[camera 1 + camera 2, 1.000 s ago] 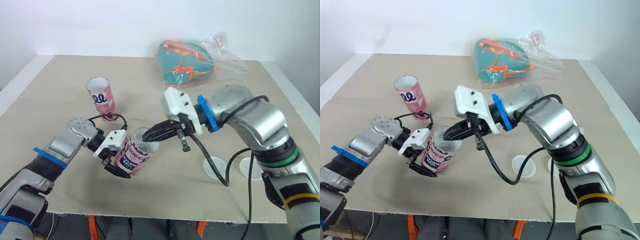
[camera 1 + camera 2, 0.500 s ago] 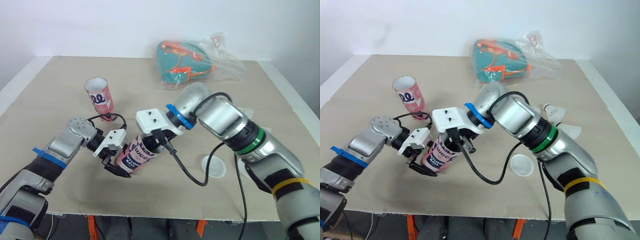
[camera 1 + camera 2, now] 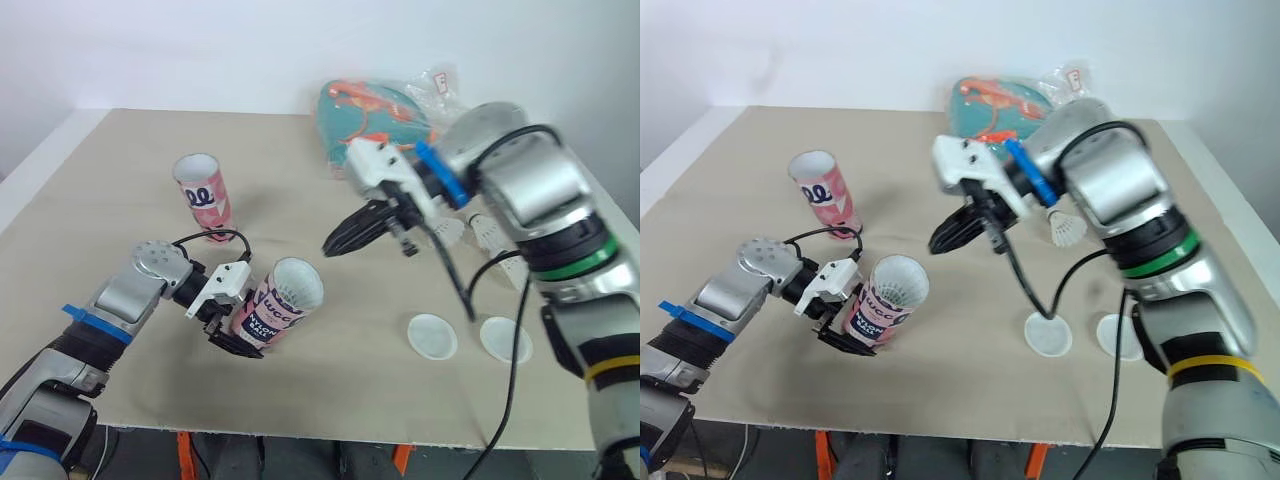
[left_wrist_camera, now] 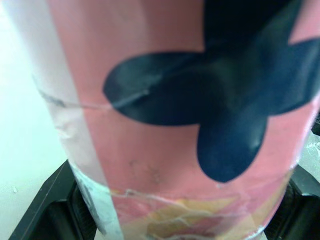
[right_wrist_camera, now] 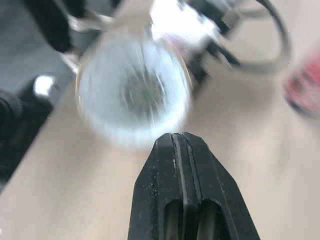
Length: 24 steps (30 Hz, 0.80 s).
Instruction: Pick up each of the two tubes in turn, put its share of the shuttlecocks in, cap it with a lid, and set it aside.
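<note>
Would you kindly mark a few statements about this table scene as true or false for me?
1. The left tool is shut on the tilted tube. True.
2. The right tool grips a shuttlecock. False: its fingers are shut on nothing.
3. Two lids lie on the table. True.
4. The second tube lies on its side. False: it stands upright, uncapped.
5. The tilted tube is capped. False: its mouth is open, with white feathers inside.
</note>
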Motion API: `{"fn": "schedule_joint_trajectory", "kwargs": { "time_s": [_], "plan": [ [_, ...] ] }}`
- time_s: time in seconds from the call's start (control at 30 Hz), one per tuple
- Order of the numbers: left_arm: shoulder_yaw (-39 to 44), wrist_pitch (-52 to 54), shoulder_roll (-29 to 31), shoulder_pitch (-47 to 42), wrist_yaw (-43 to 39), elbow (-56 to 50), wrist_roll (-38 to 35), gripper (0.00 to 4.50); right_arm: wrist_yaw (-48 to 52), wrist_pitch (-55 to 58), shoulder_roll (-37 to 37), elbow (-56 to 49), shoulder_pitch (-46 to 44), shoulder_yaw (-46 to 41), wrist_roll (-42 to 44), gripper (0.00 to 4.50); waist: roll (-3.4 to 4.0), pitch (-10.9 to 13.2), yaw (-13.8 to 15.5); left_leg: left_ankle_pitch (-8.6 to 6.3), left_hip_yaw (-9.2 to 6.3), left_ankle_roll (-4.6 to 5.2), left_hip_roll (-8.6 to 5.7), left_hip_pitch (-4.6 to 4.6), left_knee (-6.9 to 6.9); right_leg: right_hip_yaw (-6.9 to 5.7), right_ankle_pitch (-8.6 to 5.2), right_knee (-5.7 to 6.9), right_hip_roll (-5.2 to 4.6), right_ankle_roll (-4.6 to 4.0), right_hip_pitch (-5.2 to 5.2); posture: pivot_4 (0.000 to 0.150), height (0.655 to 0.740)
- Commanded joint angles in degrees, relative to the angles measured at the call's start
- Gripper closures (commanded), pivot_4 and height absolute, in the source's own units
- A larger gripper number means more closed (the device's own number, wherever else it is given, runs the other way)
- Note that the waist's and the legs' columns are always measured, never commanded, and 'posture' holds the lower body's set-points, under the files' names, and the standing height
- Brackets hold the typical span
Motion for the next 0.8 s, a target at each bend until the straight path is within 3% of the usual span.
{"fn": "schedule_joint_trajectory", "kwargs": {
  "time_s": [0.03,0.23,0.3,0.33,0.37,0.43,0.47,0.5,0.6,0.8],
  "plan": [
    [1.25,-0.89,-2.16,1.09,0.55,-1.18,0.38,0.84,1.73,-1.09,-6.69,-7.2,4.73,-5.2,1.19,4.43,0.18,-0.02,-0.3,-0.01,0.0,0.02,0.01,0.04,-0.05,0.0,-0.03,0.05,0.04,-0.04,-0.01,0.15,0.74],
    [8.1,-3.35,-11.17,3.45,6.08,-3.11,-5.17,0.84,-6.5,3.21,-16.98,-20.65,23.69,-19.88,5.5,4.43,0.09,0.03,1.24,-0.05,-0.01,-0.05,-0.15,-0.21,0.09,-0.12,-0.08,-0.11,-0.23,0.12,0.06,0.15,0.74],
    [8.95,-4.52,-13.61,4.78,7.25,-4.47,-5.71,0.84,-7.69,4.62,-20.98,-26.03,32.86,-24.0,6.45,3.83,0.1,0.03,1.25,-0.06,-0.02,-0.05,-0.18,-0.37,0.13,-0.11,-0.05,-0.15,-0.24,0.16,-0.02,0.15,0.74],
    [9.06,-4.89,-14.4,5.22,7.4,-4.98,-5.78,0.84,-7.9,4.95,-22.62,-28.26,36.93,-25.81,6.98,3.83,0.1,0.03,1.2,-0.06,-0.02,-0.05,-0.18,-0.37,0.16,-0.11,-0.05,-0.15,-0.24,0.16,-0.02,0.15,0.74],
    [9.14,-5.04,-14.85,5.47,7.44,-5.27,-5.74,0.84,-8.13,5.1,-23.61,-29.7,39.51,-27.06,7.45,3.16,0.11,0.02,1.21,-0.06,-0.02,-0.04,-0.19,-0.38,0.13,-0.1,-0.04,-0.15,-0.24,0.15,-0.05,0.15,0.74],
    [9.37,-3.81,-16.66,6.03,8.05,-5.6,-6.85,0.84,-8.37,5.99,-26.75,-31.97,47.0,-29.54,7.61,2.46,0.2,0.0,0.83,-0.07,-0.01,-0.03,-0.17,-0.33,0.14,-0.09,-0.03,-0.14,-0.2,0.13,-0.03,0.15,0.74],
    [9.49,-3.31,-17.33,6.19,8.34,-5.69,-7.19,0.84,-8.42,5.84,-27.92,-32.53,49.59,-30.39,7.43,1.87,0.21,0.0,0.82,-0.07,-0.01,-0.02,-0.17,-0.32,0.15,-0.09,-0.01,-0.13,-0.2,0.14,-0.01,0.15,0.74],
    [9.49,-3.52,-18.67,6.14,9.09,-4.74,-7.04,0.84,-8.89,5.34,-28.85,-31.81,51.92,-30.75,6.57,1.64,0.21,0.0,0.75,-0.07,-0.01,-0.02,-0.18,-0.23,0.16,-0.09,-0.01,-0.13,-0.2,0.16,0.08,0.15,0.74],
    [9.09,-6.32,-21.76,5.47,10.27,-0.5,-5.12,0.84,-11.23,4.5,-29.08,-28.49,53.76,-30.2,5.21,1.64,0.2,0.01,0.52,-0.03,0.01,-0.05,-0.18,-0.14,0.24,-0.07,-0.09,-0.15,-0.21,0.6,0.19,0.15,0.74],
    [9.15,-9.92,-27.92,3.03,12.61,8.42,-2.62,0.84,-15.47,1.2,-25.55,-18.9,48.96,-22.06,-1.15,1.64,0.1,0.06,-0.14,0.15,0.16,-0.07,-0.18,-0.04,0.4,0.05,0.15,-0.21,-0.24,0.6,0.25,0.15,0.74]
  ]
}}
